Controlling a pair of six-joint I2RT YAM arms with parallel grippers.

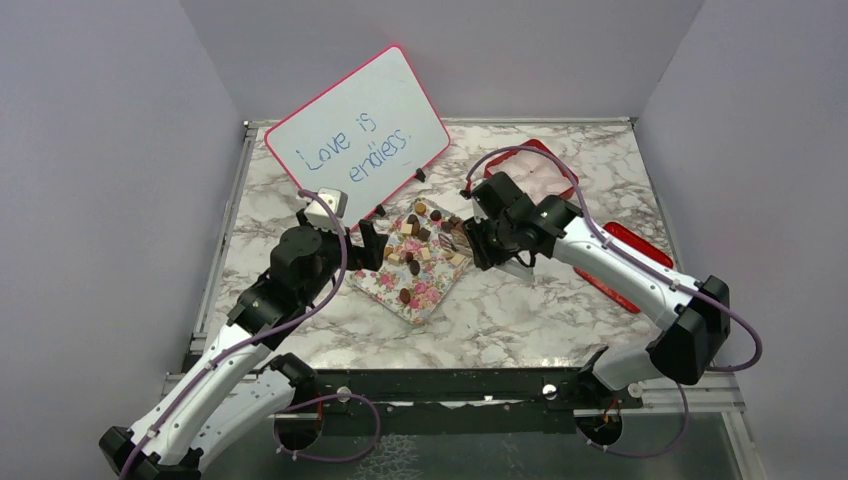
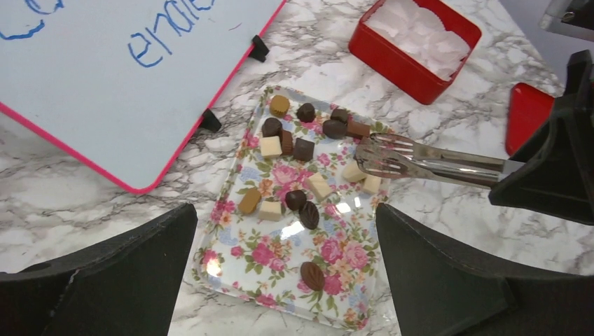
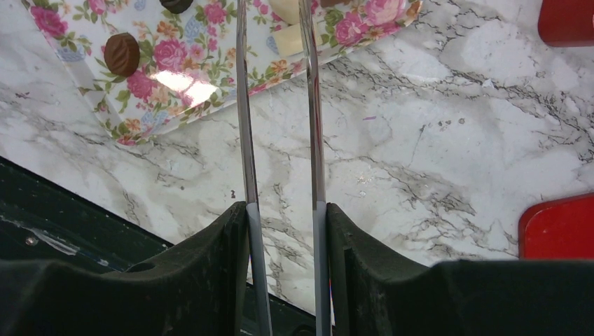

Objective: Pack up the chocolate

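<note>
Several chocolate pieces (image 1: 418, 248), dark brown, mid-brown and cream, lie on a floral tray (image 1: 425, 300) at the table's middle. In the left wrist view they cluster on the tray's far half (image 2: 295, 199), with one dark piece alone near the front (image 2: 312, 276). My left gripper (image 1: 368, 245) is open and empty, its fingers (image 2: 119, 280) on either side of the tray's near end (image 2: 273, 255). My right gripper (image 1: 480, 245) is shut on metal tongs (image 2: 434, 164). The tong tips hover over cream pieces at the tray's right edge. I see no piece between them.
A red box (image 1: 535, 170) lined with white paper stands behind the tray to the right (image 2: 392, 66). Its red lid (image 1: 625, 255) lies right of the tray (image 3: 557, 227). A pink-framed whiteboard (image 1: 355, 130) stands at the back left. The table's front edge shows in the right wrist view (image 3: 84, 203).
</note>
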